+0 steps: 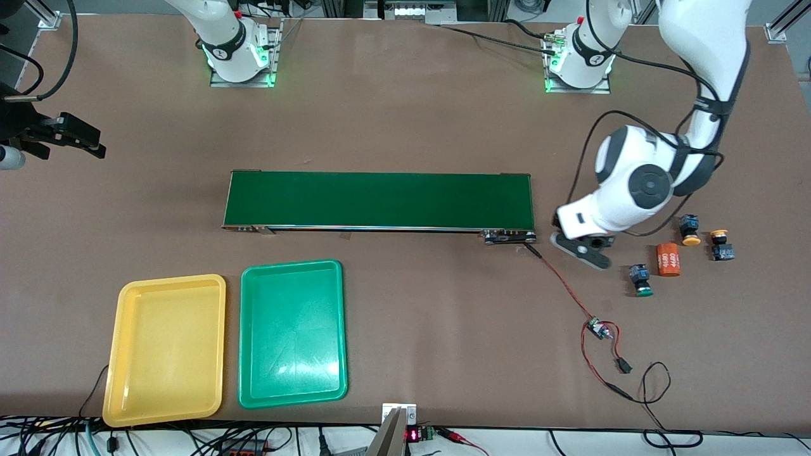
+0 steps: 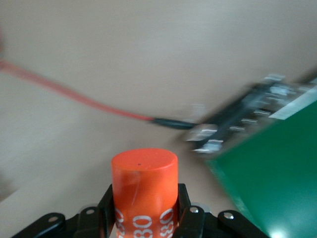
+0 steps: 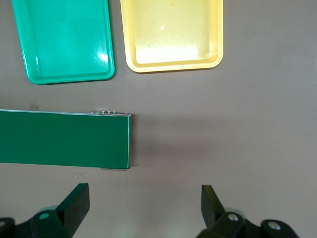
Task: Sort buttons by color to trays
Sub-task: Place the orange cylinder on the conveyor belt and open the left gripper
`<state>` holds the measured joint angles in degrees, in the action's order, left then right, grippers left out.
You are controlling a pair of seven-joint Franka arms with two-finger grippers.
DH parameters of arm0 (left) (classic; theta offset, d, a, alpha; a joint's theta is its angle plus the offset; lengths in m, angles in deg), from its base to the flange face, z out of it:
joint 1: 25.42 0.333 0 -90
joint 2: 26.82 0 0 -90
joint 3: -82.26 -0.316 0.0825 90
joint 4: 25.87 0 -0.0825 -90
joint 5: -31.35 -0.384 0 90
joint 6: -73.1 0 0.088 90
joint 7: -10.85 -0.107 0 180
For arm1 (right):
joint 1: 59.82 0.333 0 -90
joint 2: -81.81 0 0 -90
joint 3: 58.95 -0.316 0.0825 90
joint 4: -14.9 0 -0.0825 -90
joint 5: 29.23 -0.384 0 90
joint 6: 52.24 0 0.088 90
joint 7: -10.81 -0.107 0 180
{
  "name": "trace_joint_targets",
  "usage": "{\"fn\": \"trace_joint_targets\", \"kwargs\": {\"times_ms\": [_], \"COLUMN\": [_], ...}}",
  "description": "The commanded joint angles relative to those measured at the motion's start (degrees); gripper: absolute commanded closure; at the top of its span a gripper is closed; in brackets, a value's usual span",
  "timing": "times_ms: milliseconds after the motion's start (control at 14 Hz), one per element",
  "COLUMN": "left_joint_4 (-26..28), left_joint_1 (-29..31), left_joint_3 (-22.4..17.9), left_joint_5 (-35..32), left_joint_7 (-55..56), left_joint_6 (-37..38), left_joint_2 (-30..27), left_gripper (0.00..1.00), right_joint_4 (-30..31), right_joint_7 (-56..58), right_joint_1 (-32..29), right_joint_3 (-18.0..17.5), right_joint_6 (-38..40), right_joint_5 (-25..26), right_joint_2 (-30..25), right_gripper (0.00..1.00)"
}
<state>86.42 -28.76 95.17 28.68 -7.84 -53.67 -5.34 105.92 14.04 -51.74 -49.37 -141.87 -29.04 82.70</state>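
Now, running from the right arm's end of the table to the left arm's end:

Right claw (image 3: 143, 206): wide open and holding nothing. It waits in the air over bare table at the right arm's end, and its camera looks down on both trays and one end of the belt.

Yellow tray (image 1: 166, 288): lies flat, closest to the right arm's end of everything on the table and nearer the front camera than the belt. No button is in it.

Green tray (image 1: 293, 271): lies just beside the yellow tray, apart from it, with nothing in it. I judge the two are set together so that each colour has a short trip to its place.

Belt (image 1: 380, 200): a long dark green strip across the middle of the table, nothing on it.

Left claw (image 2: 144, 208): closed on an orange cylinder (image 2: 143, 171), over the table by the belt's end and its red wire (image 2: 74, 96).

Grip: my pads pinch its sides, so it lies level with one flat end clear.

Judgement: this is no button, so sorting has not begun. Where it is meant to go I cannot tell.

Green button (image 1: 640, 280): on the table near my left claw.

Second orange cylinder (image 1: 668, 260): lies on its side between the buttons.

Yellow buttons (image 1: 689, 230): two of them, farther from the front camera than the green one and closest to the left arm's end. A fourth button I do not see.
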Motion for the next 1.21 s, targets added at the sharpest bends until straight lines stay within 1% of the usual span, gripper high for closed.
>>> {"fn": "trace_joint_targets", "kwargs": {"times_ms": [0, 71, 214, 357, 500, 571, 643, 786, 857, 929, 1143], "left_joint_4": [-3.31, -3.31, -3.49, -3.40, -2.97, -2.61, -2.61, -2.61, -2.52, -2.61, -3.57], "left_joint_1": [-0.09, -0.09, -0.26, -0.96, -4.38, -5.35, -5.45, -5.54, -5.63, -5.45, -4.75], "left_joint_3": [4.66, 5.54, 6.69, 8.88, 8.98, 8.98, 9.07, 9.15, 9.33, 9.42, 9.24], "left_joint_5": [-1.20, -1.20, -1.11, -1.29, -1.46, -3.81, -7.23, -8.49, -8.58, -8.58, -8.41], "left_joint_7": [-7.03, -12.63, -26.68, -34.10, -36.85, -36.85, -36.85, -36.85, -36.85, -36.85, -34.58], "left_joint_6": [4.95, 5.12, 4.52, 3.20, 0.57, 0.03, -0.06, 0.11, 0.90, 1.52, 1.70], "left_joint_2": [1.54, 1.81, 2.51, 3.56, 4.35, 4.36, 4.70, 5.24, 4.80, 4.71, 4.18], "left_gripper": [0.88, 0.91, 0.92, 0.92, 0.92, 0.91, 0.90, 0.89, 0.71, 0.01, 0.00], "right_joint_4": [-0.05, -0.05, -0.05, -0.13, -0.22, -0.22, -0.22, -0.14, -0.22, -0.22, -0.22], "right_joint_7": [0.02, 0.02, 0.02, -0.24, -0.33, -0.24, -0.24, -0.15, -0.15, 0.02, 0.02], "right_joint_1": [-0.09, -0.09, -0.18, -0.09, -0.18, -0.18, -0.26, -0.35, -0.35, -0.35, -0.35], "right_joint_3": [-0.08, -0.08, -0.08, -0.08, 0.01, 0.09, 0.10, 0.18, 0.18, 0.18, 0.18], "right_joint_6": [0.33, 0.33, 0.42, 0.42, 0.42, 0.42, 0.42, 0.42, 0.42, 0.42, 0.42], "right_joint_5": [0.52, 0.52, 0.60, 0.52, 0.60, 0.61, 0.61, 0.61, 0.61, 0.61, 0.61], "right_joint_2": [-0.54, -0.45, -0.53, -0.54, -0.62, -0.54, -0.54, -0.62, -0.54, -0.54, -0.54], "right_gripper": [0.00, 0.00, 0.00, 0.00, 0.00, 0.00, 0.00, 0.00, 0.00, 0.00, 0.00]}}
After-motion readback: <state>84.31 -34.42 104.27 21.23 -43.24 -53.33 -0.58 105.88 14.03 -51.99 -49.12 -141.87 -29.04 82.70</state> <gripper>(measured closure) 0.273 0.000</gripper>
